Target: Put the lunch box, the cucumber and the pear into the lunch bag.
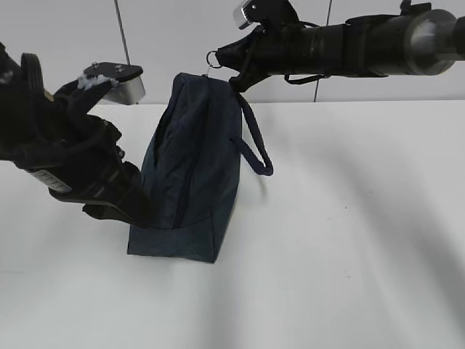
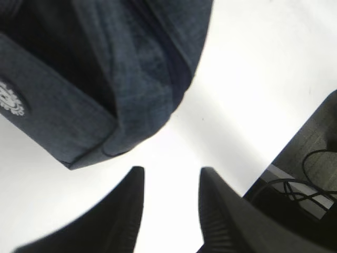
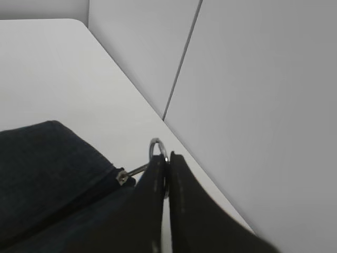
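The right tool [image 3: 164, 174] is pinching the metal ring pull [image 3: 157, 149] at the top middle, above the lunch bag [image 1: 190, 174] standing on the surface [image 1: 349, 240], while the left tool [image 2: 169, 182] is waiting open and empty beside the bag's lower left.

White table [image 1: 363, 240], grey panelled wall [image 1: 167, 36], possibly cables [image 2: 303, 190] beyond table edge

Lunch bag [image 1: 190, 171] interior not visible in any view, contents undeterminable; left pincer [image 1: 116, 211] visible beside the bag in exterior view; ring pull [image 3: 158, 153] partly covered by right pincer [image 3: 167, 171]; wrist views crop the bag.
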Available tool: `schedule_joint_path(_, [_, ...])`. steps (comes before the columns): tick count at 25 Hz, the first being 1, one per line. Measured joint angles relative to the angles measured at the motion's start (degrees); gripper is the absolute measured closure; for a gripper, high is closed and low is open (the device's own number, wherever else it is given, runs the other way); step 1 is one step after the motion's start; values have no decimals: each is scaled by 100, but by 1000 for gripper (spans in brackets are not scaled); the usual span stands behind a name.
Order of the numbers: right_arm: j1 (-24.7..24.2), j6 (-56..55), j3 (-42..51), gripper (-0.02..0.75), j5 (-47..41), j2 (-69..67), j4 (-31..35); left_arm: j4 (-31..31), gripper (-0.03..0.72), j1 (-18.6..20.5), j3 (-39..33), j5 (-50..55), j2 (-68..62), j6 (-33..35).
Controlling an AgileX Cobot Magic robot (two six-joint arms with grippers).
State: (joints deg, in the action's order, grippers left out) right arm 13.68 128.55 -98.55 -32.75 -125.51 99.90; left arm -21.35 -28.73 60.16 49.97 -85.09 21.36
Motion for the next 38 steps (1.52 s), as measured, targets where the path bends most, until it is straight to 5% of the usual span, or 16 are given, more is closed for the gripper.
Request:
schedule_joint_path(5, [-10, -561, -11, 738, -342, 61, -371, -26, 383, 0, 86, -232, 173, -86])
schedule_joint_path(12, [-22, -1326, -22, 738, -1018, 130, -1146, -32, 379, 0, 512, -1476, 201, -151])
schedule_joint_path(22, [-22, -1452, -22, 738, -1103, 130, -1278, -95, 377, 168, 522, -2923, -204, -151])
schedule_joint_path(38, [-33, -1477, -22, 738, -1115, 130, -1286, -127, 377, 455, 1718, -2536, -1282, -199])
